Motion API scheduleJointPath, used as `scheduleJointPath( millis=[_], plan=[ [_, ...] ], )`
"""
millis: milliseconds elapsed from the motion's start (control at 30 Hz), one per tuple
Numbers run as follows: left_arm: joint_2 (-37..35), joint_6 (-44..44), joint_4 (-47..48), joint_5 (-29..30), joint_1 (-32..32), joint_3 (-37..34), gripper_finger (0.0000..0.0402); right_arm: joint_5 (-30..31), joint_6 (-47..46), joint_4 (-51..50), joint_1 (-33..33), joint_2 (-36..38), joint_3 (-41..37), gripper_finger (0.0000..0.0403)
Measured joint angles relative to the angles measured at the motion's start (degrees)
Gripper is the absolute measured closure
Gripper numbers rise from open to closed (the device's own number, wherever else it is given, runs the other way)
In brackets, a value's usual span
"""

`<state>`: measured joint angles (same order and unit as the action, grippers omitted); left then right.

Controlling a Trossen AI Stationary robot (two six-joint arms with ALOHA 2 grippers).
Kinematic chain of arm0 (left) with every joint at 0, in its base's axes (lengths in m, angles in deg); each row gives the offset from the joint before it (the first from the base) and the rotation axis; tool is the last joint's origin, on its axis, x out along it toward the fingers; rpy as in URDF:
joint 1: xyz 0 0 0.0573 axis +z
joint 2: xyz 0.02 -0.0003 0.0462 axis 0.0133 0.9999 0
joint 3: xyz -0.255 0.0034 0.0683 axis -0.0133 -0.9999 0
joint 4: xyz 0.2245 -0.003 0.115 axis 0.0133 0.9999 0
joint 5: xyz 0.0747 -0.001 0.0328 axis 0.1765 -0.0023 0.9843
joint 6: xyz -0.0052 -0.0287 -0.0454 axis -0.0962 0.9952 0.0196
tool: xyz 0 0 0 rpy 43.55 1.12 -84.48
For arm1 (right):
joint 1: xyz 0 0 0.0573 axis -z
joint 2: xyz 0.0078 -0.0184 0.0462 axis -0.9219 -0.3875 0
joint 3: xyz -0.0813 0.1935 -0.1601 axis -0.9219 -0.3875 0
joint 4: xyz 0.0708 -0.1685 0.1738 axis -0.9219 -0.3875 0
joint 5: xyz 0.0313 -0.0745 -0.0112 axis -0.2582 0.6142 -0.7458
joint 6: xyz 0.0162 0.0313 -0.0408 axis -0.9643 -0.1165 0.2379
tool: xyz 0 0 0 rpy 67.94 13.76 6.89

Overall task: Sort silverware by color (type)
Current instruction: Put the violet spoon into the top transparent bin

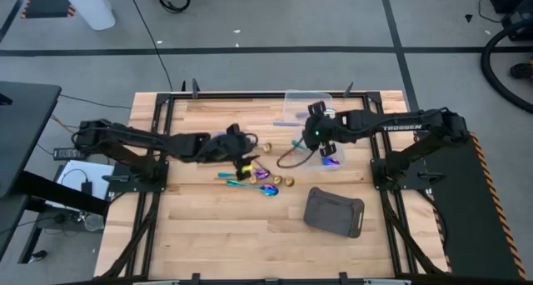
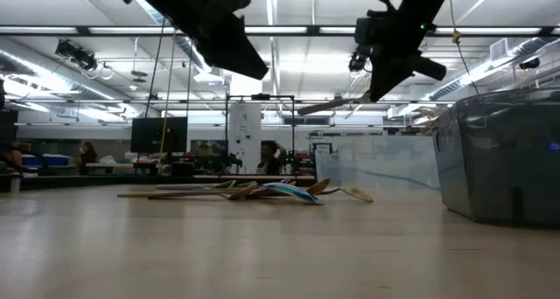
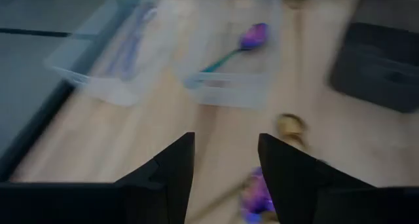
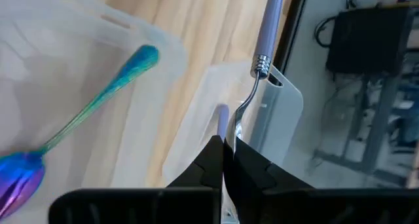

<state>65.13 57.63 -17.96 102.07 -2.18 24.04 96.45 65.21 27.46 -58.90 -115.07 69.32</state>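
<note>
Lilac-handled, the utensil (image 4: 267, 37) clamped in the right gripper (image 4: 227, 155) points handle-first away over a clear tub (image 4: 278, 109), while the left gripper (image 3: 226, 168) hangs spread above the wooden table (image 1: 216, 235).

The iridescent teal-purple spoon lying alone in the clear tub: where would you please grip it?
Probably mid-handle on the iridescent teal-purple spoon, coming straight down from above. It lies flat on the floor of the clear plastic tub, whose walls block a sideways approach, and the slim handle suits narrow fingers better than the bowl.
</note>
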Motion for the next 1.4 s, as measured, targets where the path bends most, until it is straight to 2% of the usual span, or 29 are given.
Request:
scheduleJointPath(
  millis=[233, 433, 533, 800, 933, 1167, 1400],
  plan=[
    [-0.5, 3.1, -0.5, 0.2, -6.0, -2.3, 0.0225, -3.5, 2.0, 3.2, 8.6, 0.0, -3.0, 0.038],
    [-0.4, 4.4, 0.5, 2.1, -8.7, -2.3, 0.0225, -7.0, 1.2, 3.0, 13.8, 0.0, -3.5, 0.038],
    [-0.4, 4.4, 0.4, 2.2, -9.0, -2.3, 0.0225, -9.1, 0.1, 3.4, 15.8, 0.0, -3.5, 0.038],
    [-0.4, 2.5, -4.5, 2.3, -8.0, -2.3, 0.0225, -9.6, 3.8, 3.4, 20.4, 0.0, -3.5, 0.038],
    [-0.4, 2.5, -5.9, 2.2, -7.8, -2.3, 0.0225, -13.7, 3.9, 3.4, 22.9, 0.0, -3.5, 0.038],
    [0.2, 0.2, -8.8, -0.3, -9.3, -2.2, 0.0225, -12.8, 8.8, 5.7, 24.2, -2.9, -3.5, 0.038],
    [6.1, -1.8, -11.1, -1.3, -13.0, -2.2, 0.0225, -10.8, 10.5, 11.6, 26.1, -10.5, -3.6, 0.038]
  ],
)
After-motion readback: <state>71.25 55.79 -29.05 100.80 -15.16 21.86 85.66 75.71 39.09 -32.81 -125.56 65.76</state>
